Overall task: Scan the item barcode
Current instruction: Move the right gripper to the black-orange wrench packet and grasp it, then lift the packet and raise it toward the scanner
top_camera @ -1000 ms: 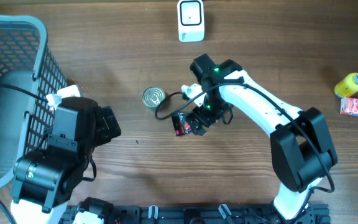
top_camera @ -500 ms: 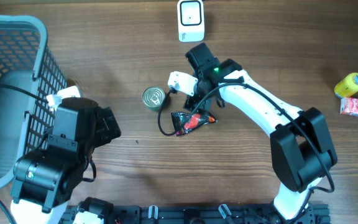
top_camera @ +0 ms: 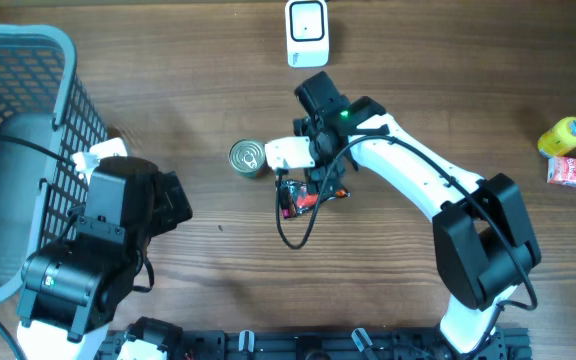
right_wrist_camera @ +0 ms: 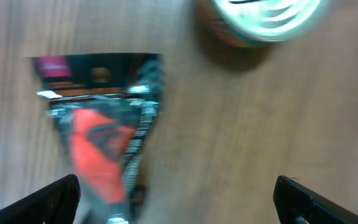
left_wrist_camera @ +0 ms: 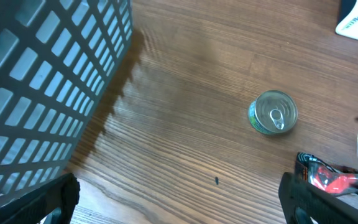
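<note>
The wooden surface (top_camera: 168,60) carries six items. Left edge: grey mesh basket (top_camera: 28,40). Far edge, centre: white scanner (top_camera: 307,33). Centre: tin can (top_camera: 247,157), upright, pull-tab facing up; black-and-red packet (top_camera: 298,197) lies near it, not touching. Right edge: yellow container (top_camera: 563,135) just beside a red-and-white pack (top_camera: 569,172)

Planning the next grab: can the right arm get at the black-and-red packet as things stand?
Probably yes. The right gripper hangs open over the packet, which lies flat on the table; the can sits apart, seemingly clear of the jaws.
</note>
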### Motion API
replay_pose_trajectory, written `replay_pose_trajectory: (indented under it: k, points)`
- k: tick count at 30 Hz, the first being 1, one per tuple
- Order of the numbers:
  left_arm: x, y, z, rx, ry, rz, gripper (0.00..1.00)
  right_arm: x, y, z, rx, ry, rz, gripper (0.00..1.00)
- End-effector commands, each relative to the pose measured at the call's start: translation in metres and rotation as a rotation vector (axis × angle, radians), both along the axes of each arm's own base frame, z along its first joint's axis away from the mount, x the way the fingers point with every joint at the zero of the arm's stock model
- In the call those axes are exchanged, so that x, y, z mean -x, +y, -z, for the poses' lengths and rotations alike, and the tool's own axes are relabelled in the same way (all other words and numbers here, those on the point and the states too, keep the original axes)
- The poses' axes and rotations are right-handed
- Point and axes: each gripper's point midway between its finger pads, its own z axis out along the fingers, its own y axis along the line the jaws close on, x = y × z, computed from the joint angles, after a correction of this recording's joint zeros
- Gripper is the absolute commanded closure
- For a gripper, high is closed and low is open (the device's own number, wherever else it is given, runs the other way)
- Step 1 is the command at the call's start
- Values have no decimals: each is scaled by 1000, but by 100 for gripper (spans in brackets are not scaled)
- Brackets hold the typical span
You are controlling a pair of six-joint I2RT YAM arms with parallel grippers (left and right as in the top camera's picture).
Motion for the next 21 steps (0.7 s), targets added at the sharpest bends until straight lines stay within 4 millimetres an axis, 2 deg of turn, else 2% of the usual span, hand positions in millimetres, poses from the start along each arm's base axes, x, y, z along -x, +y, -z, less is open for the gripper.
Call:
replay_pose_trajectory:
  k: [1,4,8,10,16,21]
  points:
    - [0,4,-4,-19,-17,-17,0,16,7,-3,-29,68,-16,0]
    - [0,4,-4,-19,-16,-17,0,19,9,-11,-56,91,37,0]
    - [1,5,-3,-21,-10,-17,0,36,4,-17,-69,88,31,0]
    - [1,5,-3,-21,-9,-17,0,42,-1,-11,-71,72,32,0]
    - [1,5,-3,-20,-10,-17,0,50,-17,26,-39,8,0,0]
    - [-2,4,-5,-16,-21,-17,0,54,-21,31,-17,-3,-76,0]
